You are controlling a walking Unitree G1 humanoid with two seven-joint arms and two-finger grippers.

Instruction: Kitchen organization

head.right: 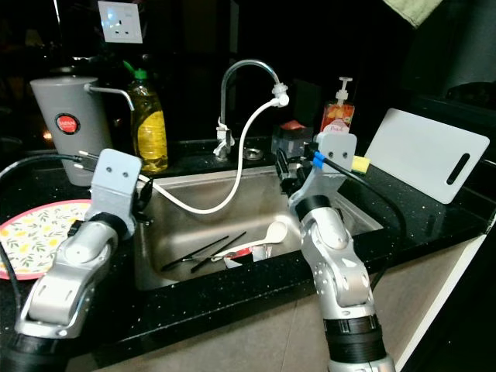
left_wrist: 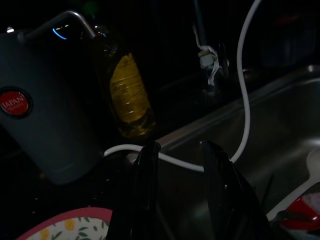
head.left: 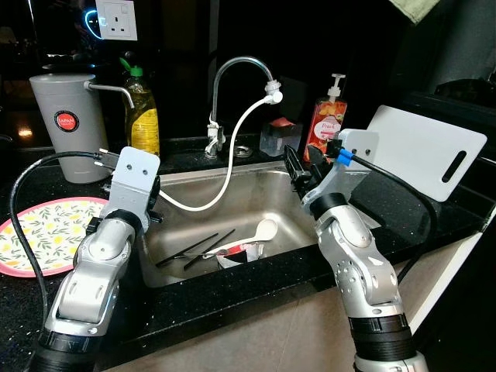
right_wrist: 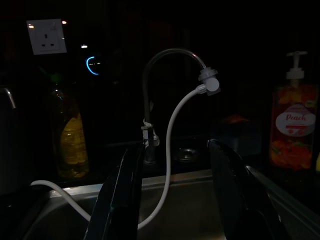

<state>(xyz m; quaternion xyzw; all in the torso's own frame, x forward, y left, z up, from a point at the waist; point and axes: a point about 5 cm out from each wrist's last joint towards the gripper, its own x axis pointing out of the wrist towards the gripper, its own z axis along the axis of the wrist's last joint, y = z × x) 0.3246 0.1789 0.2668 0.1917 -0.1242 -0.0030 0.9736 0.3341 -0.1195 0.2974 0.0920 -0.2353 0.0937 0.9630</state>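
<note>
- Sink (head.left: 194,226) of stainless steel was set into the black countertop (head.left: 434,209), directly before the robot.
- In the basin lay a pair of black chopsticks (head.left: 194,249), a white spoon (head.left: 260,232) and a red-and-white object (head.left: 239,252) that could not be identified; the spoon's handle rested on that object, the chopsticks just beside it.
- A chrome faucet (head.left: 236,74) arched over the back rim; a white hose (head.left: 232,167) ran from its nozzle down into the basin and out over the left rim.
- Left gripper (left_wrist: 180,165) hovered at the sink's left edge above the hose, fingers parted, nothing between them.
- Right gripper (right_wrist: 175,165) hovered over the right part of the basin, pointed toward the faucet, fingers spread apart and empty.
- On the counter left of the sink: a patterned pink plate (head.left: 43,232), a grey canister (head.left: 70,124) with a red round label, and a bottle of yellow liquid (head.left: 142,116) with a green cap just beside it.
- Behind the sink on the right: a peach-labelled pump bottle (head.left: 328,124) and a small clear container (head.left: 277,138).
- A white cutting board (head.left: 426,151) leaned upright at the far right.
- A wall socket (head.left: 118,19) sat above the canister.
</note>
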